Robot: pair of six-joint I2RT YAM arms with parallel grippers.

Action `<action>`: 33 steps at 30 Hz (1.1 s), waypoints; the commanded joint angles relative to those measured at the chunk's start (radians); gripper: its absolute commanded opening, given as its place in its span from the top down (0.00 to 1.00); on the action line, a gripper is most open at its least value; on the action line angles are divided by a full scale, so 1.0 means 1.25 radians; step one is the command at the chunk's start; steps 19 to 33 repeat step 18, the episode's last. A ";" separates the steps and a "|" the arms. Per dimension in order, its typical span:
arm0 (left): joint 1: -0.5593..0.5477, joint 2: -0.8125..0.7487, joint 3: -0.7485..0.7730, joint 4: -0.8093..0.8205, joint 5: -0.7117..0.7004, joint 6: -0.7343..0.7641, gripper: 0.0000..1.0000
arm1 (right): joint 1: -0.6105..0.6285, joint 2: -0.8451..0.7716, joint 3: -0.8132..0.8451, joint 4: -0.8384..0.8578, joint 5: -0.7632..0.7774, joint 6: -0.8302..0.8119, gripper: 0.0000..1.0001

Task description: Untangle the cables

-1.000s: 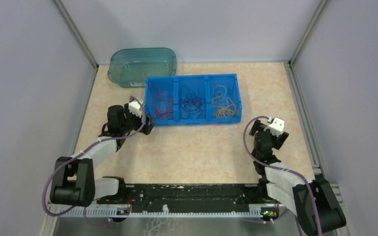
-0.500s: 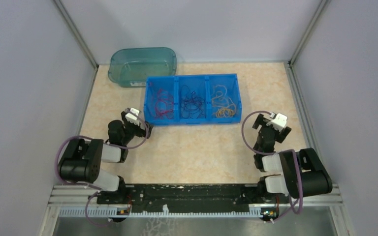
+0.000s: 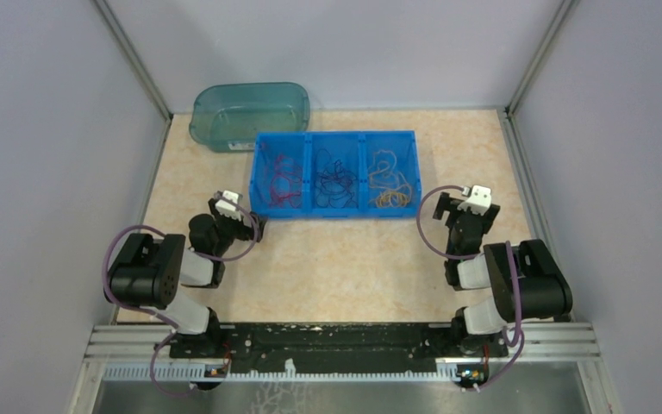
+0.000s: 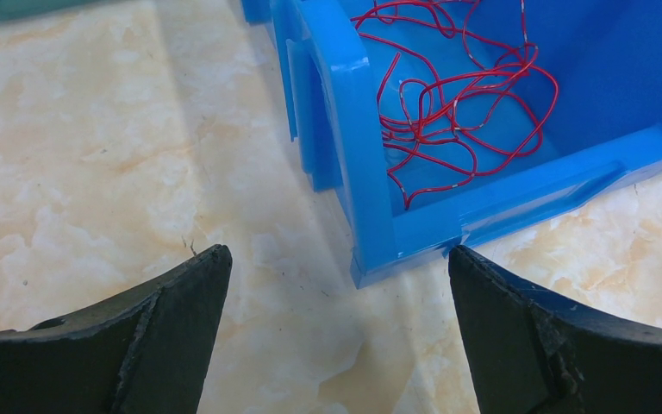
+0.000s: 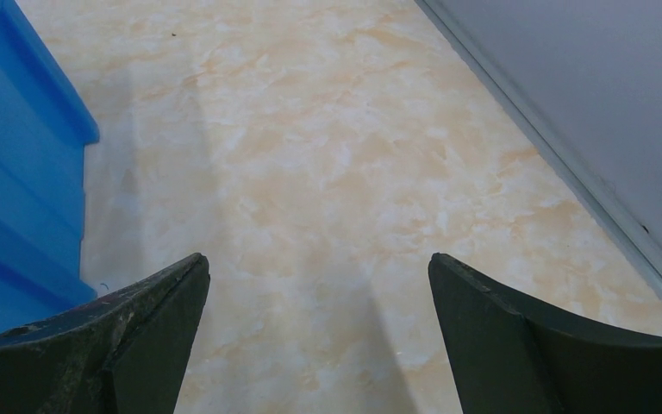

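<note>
Sorted by colour, and nothing being held.

One blue bin [image 3: 336,213] sits on the table [image 3: 353,263], split into three compartments, and the cables [image 3: 336,183] are all inside it. There's a red bunch [image 4: 448,112] on the left, a dark bunch [image 3: 331,175] in the middle and a yellow-orange bunch [image 3: 390,185] on the right. That's three bunches, one per compartment; single wires can't be counted. One teal tub [image 3: 250,93] stands just behind the bin's left end. Two arms, both folded low. The left gripper [image 4: 336,267], jaws spread wide and empty, hovers at the bin's near left corner. The right gripper [image 5: 319,267], equally wide and empty, is over bare table just beside the bin's right end.
</note>
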 commanded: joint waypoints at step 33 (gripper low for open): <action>0.022 0.009 0.051 0.057 -0.113 0.002 0.00 | -0.008 -0.007 0.013 0.039 -0.024 0.007 0.01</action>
